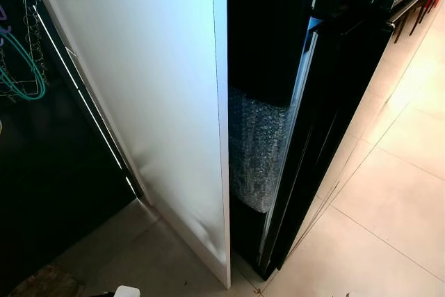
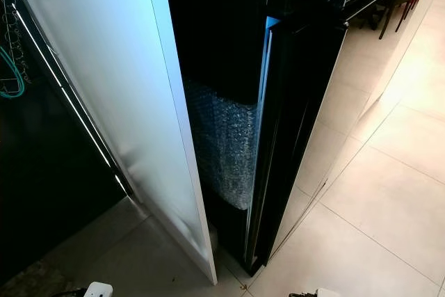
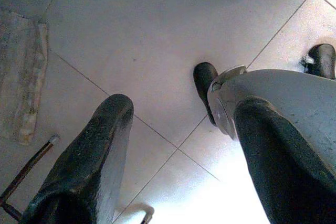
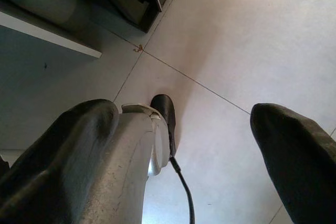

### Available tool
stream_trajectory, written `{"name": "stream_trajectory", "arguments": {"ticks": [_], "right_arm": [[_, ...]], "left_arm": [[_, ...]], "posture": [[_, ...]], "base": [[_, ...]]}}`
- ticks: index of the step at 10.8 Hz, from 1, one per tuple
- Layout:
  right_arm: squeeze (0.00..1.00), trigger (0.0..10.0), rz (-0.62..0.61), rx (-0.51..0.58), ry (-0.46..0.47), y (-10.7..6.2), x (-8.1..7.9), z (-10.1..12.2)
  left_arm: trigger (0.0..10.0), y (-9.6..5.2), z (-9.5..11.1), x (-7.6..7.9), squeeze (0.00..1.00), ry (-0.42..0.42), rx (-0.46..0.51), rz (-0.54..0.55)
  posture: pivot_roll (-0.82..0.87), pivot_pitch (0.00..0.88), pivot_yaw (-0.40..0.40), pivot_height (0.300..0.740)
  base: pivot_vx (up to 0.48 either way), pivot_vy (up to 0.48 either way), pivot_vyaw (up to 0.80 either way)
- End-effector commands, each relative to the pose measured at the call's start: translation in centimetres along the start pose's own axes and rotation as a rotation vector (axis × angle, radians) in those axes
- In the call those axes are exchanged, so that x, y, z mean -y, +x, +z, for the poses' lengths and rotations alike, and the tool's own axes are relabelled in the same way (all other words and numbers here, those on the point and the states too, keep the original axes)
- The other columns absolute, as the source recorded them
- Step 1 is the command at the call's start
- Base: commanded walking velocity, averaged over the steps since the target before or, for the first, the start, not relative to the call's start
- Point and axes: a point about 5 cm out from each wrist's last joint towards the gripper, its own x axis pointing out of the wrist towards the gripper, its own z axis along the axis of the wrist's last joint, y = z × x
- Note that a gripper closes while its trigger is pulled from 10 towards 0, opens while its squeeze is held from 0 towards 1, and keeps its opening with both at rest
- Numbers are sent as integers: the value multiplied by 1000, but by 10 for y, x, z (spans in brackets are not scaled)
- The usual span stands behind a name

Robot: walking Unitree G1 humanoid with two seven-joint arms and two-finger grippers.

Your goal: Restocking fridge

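Observation:
A tall glossy black fridge (image 1: 341,95) stands in front of me, seen edge-on from above. Its doors look closed, with a thin silver strip running down the front edge. A tall white panel (image 1: 153,88) stands close against its left side. In the dark gap between them sits a sheet of bubble wrap (image 1: 257,151). Both arms hang low over the tiled floor. My left gripper (image 3: 184,108) is open with nothing between its fingers. My right gripper (image 4: 184,111) is also open and empty.
A dark cabinet with a wire rack and green hangers (image 1: 21,74) is at the left. Pale floor tiles (image 1: 396,199) spread to the right, with chair legs (image 1: 421,5) at the far back. My own leg (image 3: 294,98) and foot (image 3: 203,80) stand below, near a mat (image 3: 21,77).

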Motion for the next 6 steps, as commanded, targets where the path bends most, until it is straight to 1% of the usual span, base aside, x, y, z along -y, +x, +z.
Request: {"name": "stream_trajectory", "arguments": {"ticks": [1,6], "right_arm": [[0,10000,3,10,5,0,-1,1],[0,10000,3,10,5,0,-1,1]], "left_arm": [[10000,0,-3,-1,0,-10,-14,0],[10000,0,-3,-1,0,-10,-14,0]], "posture": [[-20,0,13,740],[-20,0,13,740]], "base": [[0,0,0],[0,0,0]]}}
